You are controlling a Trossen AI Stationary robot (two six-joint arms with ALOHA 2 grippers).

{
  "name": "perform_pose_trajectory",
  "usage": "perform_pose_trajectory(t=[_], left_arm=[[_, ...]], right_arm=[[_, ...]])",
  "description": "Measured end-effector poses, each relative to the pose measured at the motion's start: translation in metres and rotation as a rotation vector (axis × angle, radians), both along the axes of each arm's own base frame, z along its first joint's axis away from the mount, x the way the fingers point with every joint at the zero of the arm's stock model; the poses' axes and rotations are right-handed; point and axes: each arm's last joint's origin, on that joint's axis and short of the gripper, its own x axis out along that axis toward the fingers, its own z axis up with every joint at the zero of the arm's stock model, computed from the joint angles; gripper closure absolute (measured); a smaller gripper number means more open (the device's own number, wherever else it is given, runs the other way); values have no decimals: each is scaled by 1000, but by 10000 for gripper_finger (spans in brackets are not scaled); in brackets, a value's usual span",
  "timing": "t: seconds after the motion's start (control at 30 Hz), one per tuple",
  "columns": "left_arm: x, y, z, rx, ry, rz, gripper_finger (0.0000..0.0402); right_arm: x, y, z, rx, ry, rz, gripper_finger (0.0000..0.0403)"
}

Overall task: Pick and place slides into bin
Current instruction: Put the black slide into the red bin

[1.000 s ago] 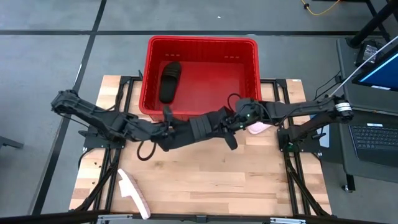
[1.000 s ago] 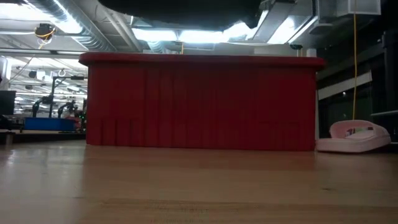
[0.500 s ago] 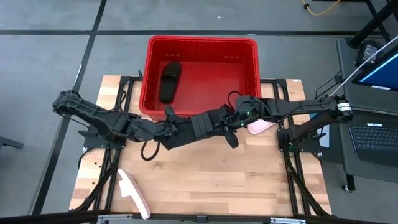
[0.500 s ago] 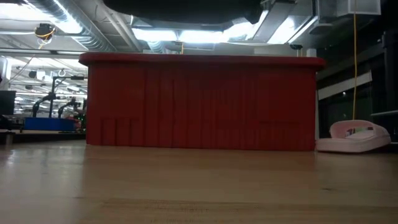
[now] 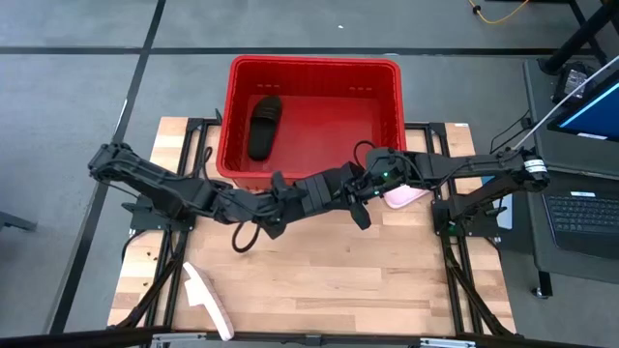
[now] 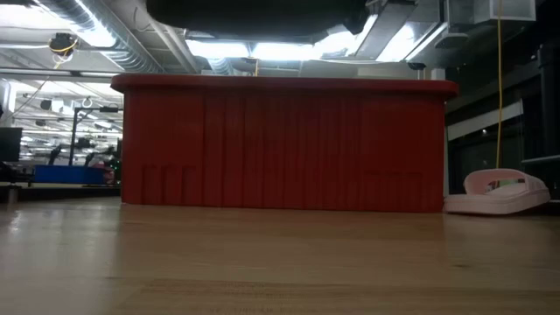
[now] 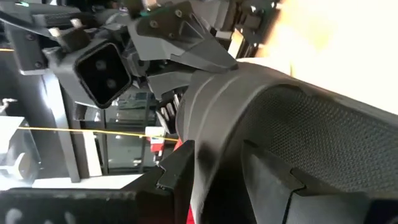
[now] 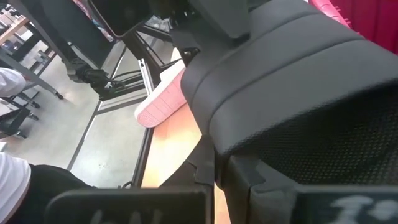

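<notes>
A matte black slide (image 5: 325, 188) hangs above the table, just in front of the red bin (image 5: 314, 68), between my two grippers. My left gripper (image 5: 290, 199) is part open around its left end and my right gripper (image 5: 354, 188) is shut on its right end. It fills both wrist views (image 7: 298, 112) (image 8: 298, 81). A second black slide (image 5: 263, 126) lies on the bin's floor at the left. One pink slide (image 5: 401, 197) lies on the table below my right arm. The other pink slide (image 5: 207, 300) lies at the near left. My left gripper has the black slide's left end (image 7: 217, 143) between its two fingers, coming level from the table's left. The slide is lifted clear of the table. My right gripper has the slide's right end (image 8: 249, 124) between its fingers, coming from the table's right; the slide hides the exact contact.
The bin's near wall (image 6: 284, 144) stands close behind the held slide. The pink slide (image 6: 499, 192) rests sole down to the right of the bin. Bare wood lies toward the near edge. A laptop (image 5: 585, 217) sits off the table at the right.
My left gripper has gone toward the table's right edge, closer to my right gripper, and its arm has stretched out. The black slide stays lifted between the two grippers.
</notes>
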Motion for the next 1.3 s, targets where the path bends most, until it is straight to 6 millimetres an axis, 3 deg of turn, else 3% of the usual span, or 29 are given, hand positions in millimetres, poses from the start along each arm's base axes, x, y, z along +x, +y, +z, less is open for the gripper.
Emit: perform_pose_trajectory(t=[0.13, 0.6, 1.2, 1.3], left_arm=[[2, 0, 0, -1, -12, 11, 280], [-1, -8, 3, -9, -36, -18, 362], [-2, -9, 3, 20, -33, 16, 395], [-2, -8, 3, 22, -33, 20, 396]], right_arm=[[0, 0, 0, -1, 0, 1, 388], [0, 1, 0, -16, -5, 16, 388], [0, 0, 0, -23, -14, 7, 387], [0, 0, 1, -24, -14, 4, 369]])
